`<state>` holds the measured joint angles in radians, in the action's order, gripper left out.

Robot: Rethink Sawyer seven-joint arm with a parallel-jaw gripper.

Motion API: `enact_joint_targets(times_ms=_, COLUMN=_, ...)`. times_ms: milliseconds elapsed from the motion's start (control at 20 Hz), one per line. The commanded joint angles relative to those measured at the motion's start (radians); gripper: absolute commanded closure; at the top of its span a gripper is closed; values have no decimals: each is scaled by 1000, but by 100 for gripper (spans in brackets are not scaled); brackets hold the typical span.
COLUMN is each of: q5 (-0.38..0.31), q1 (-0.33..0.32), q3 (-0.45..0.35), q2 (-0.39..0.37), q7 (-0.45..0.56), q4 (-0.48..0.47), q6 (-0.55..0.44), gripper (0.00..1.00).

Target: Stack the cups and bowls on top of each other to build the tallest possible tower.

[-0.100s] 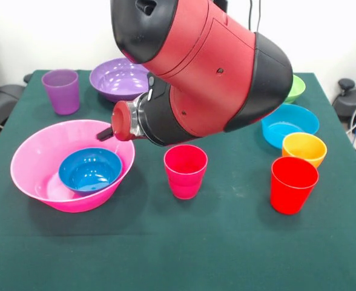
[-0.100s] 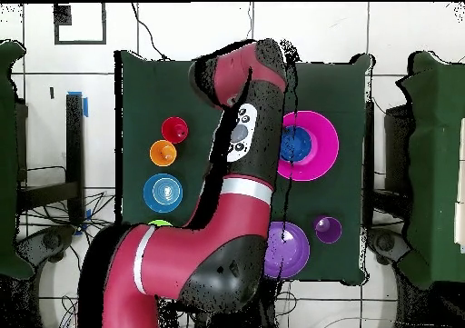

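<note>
Stood on the green bench (image 1: 166,242): huge pink bowl (image 1: 39,151) at front-view left, small dark blue bowl (image 1: 90,170) nested inside. Loomed over the middle, the red and black arm (image 1: 208,66), hiding most of the green bowl (image 1: 297,88) and part of the purple bowl (image 1: 117,79). Poked over the pink bowl's far rim, the end effector (image 1: 105,134); could not tell its opening, but it held nothing. Sat in the open: purple cup (image 1: 61,91), magenta cup (image 1: 185,171), red cup (image 1: 293,185), orange cup (image 1: 304,148), cyan bowl (image 1: 290,124).
</note>
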<state>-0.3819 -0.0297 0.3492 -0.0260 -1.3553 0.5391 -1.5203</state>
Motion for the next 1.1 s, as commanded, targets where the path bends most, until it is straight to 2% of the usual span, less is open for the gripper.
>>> enact_joint_targets(times_ms=50, q5=5, q1=8, q3=-116, q2=-14, q7=148, q4=68, q6=86, gripper=100)
enact_joint_targets(times_ms=100, q5=-5, q1=9, q3=-116, q2=-13, q7=201, q4=67, q6=78, gripper=100)
enact_joint_targets(times_ms=450, q5=-7, q1=4, q3=-113, q2=-39, q7=159, q4=150, q6=146, gripper=100)
enact_joint_targets(times_ms=800, q5=-18, q1=-17, q3=-127, q2=-19, q7=197, q4=151, q6=203, gripper=100)
enact_joint_targets(times_ms=1100, q5=-25, q1=-35, q3=-127, q2=22, q7=186, q4=132, q6=248, gripper=100)
